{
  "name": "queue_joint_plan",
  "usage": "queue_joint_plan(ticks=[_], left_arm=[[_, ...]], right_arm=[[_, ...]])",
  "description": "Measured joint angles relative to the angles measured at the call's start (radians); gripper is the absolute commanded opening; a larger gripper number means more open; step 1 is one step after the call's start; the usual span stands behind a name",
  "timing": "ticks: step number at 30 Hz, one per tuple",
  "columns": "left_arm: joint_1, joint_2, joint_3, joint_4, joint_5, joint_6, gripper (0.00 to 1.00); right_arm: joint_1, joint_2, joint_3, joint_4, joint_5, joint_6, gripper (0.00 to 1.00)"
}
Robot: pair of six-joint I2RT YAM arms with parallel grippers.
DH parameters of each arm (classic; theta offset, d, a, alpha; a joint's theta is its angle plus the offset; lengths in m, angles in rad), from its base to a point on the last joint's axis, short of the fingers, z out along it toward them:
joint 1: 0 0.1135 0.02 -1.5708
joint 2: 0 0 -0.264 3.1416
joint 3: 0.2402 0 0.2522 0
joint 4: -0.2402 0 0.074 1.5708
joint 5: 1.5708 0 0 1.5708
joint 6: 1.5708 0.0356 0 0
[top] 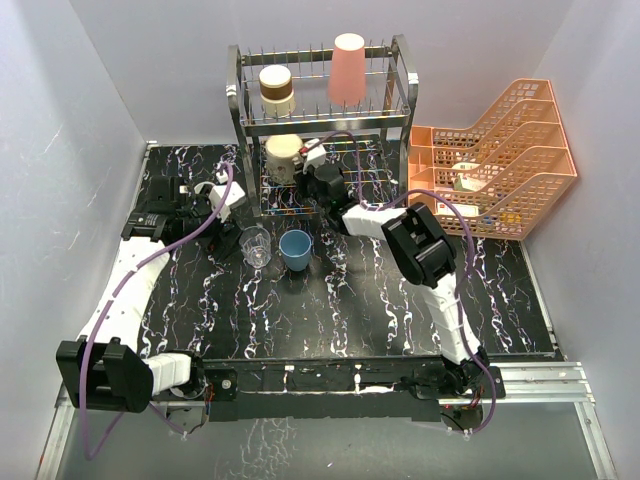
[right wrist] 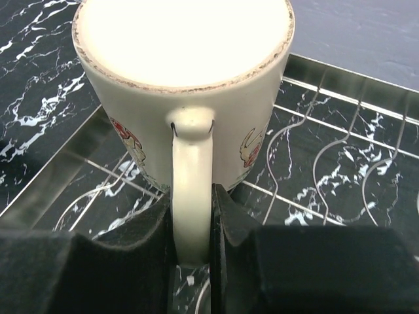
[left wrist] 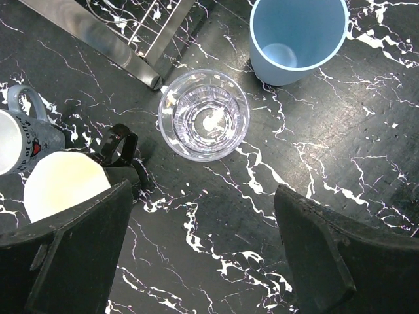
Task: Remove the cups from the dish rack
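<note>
The steel dish rack (top: 400, 95) stands at the back. Its upper tier holds a brown-and-cream cup (top: 276, 88) and a salmon-pink tumbler (top: 348, 68). A cream mug (top: 283, 157) sits upside down on the lower tier. My right gripper (top: 308, 165) reaches into the lower tier and is shut on the mug's handle (right wrist: 192, 196); the mug (right wrist: 183, 85) rests on the wires. A clear glass (left wrist: 204, 114) and a blue cup (left wrist: 298, 39) stand upright on the table. A black mug (left wrist: 65, 183) and a grey mug (left wrist: 19, 137) stand left of them. My left gripper (left wrist: 209, 261) is open and empty above the table.
Orange mesh stacked trays (top: 505, 150) stand right of the rack, holding small items. The rack's front corner post (left wrist: 98, 39) is close to the glass. The black marbled table (top: 350, 310) is walled in on the left, back and right.
</note>
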Motion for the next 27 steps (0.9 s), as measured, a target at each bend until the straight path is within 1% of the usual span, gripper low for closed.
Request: queue_joint_plan(ticks=[6,10,14,16,22,27], left_arm=[[0.000,0.002,0.000,-0.002,-0.003,0.045,0.85],[0.000,0.002,0.000,-0.002,0.023,0.072,0.80],[-0.023,0.002,0.003,0.015,0.041,0.077,0.80],[-0.065,0.002,0.006,0.031,0.028,0.076,0.80],[-0.282,0.014,0.047,0.082,-0.038,0.058,0.84],[-0.338,0.019,0.039,0.173,-0.108,0.071,0.82]], right_arm=[[0.000,-0.123,-0.175,0.022,0.039,0.039,0.08],[-0.002,-0.225,-0.312,0.045,0.089,0.083,0.08],[-0.003,-0.323,-0.421,0.068,0.149,0.123,0.08],[-0.003,-0.365,-0.452,0.069,0.182,0.141,0.08],[-0.003,-0.465,-0.518,0.013,0.262,0.212,0.08],[-0.006,-0.546,-0.542,-0.082,0.298,0.342,0.08]])
